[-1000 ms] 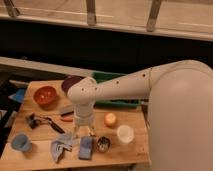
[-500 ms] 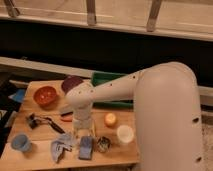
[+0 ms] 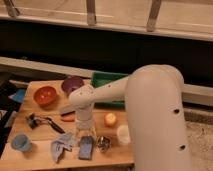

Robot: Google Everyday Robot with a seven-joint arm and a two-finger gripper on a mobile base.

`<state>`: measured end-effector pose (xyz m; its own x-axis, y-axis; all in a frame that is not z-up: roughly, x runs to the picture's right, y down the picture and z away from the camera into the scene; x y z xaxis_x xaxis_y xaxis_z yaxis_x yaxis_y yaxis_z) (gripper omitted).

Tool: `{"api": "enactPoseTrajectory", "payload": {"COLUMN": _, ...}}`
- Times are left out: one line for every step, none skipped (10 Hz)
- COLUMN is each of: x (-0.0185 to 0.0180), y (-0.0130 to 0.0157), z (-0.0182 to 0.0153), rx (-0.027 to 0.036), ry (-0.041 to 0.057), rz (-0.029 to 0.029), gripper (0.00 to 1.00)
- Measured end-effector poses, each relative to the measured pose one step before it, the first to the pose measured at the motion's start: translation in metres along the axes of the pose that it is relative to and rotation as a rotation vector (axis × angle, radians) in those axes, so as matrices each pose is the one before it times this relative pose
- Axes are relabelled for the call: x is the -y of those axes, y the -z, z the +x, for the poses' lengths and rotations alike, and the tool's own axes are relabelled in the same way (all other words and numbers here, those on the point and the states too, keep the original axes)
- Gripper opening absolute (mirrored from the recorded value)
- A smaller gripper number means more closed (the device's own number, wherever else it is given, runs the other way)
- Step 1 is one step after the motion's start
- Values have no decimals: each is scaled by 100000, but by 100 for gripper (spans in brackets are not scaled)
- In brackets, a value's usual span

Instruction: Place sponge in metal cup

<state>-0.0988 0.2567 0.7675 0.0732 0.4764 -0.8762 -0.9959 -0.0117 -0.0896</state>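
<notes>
Hanging straight down near the table's [image 3: 37, 156] front edge, your gripper [image 3: 85, 134] sits just above the sponge [image 3: 86, 148]; you cannot tell how wide it stands. The sponge lies flat, long axis toward the camera. The metal cup [image 3: 103, 144] stands just beside it, rightward in the camera view. Count one sponge, one metal cup, one gripper.

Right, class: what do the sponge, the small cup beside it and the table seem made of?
The sponge looks like foam, a matte blue-grey block. The metal cup seems steel, with dull glints. The table looks wooden, warm tan, smooth. The pincer hangs just over the sponge.
</notes>
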Motion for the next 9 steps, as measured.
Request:
{"api": "enactPoseTrajectory", "payload": {"x": 277, "y": -517, "z": -197, "rx": -1311, "ry": -1050, "rz": 311, "gripper": 68}}
{"api": "enactPoseTrajectory", "payload": {"x": 175, "y": -485, "z": -202, "rx": -1132, "ry": -833, "rz": 408, "gripper": 68}}
{"api": "enactPoseTrajectory", "payload": {"x": 65, "y": -588, "z": -183, "rx": -1189, "ry": -670, "rz": 826, "gripper": 68}}
{"api": "enactPoseTrajectory", "payload": {"x": -36, "y": -314, "z": -86, "rx": -493, "ry": -306, "rz": 579, "gripper": 67}}
{"api": "enactPoseTrajectory", "payload": {"x": 122, "y": -182, "z": -66, "rx": 79, "ry": -617, "rz": 781, "gripper": 62}}
{"api": "enactPoseTrajectory", "payload": {"x": 164, "y": -123, "z": 24, "rx": 254, "ry": -632, "rz": 821, "gripper": 50}}
{"api": "enactPoseTrajectory", "payload": {"x": 39, "y": 91, "z": 40, "rx": 540, "ry": -218, "rz": 237, "gripper": 41}}
{"api": "enactPoseTrajectory", "payload": {"x": 74, "y": 286, "z": 68, "rx": 974, "ry": -84, "rz": -115, "gripper": 29}}
{"api": "enactPoseTrajectory", "payload": {"x": 39, "y": 526, "z": 151, "rx": 1315, "ry": 260, "rz": -311, "gripper": 20}}
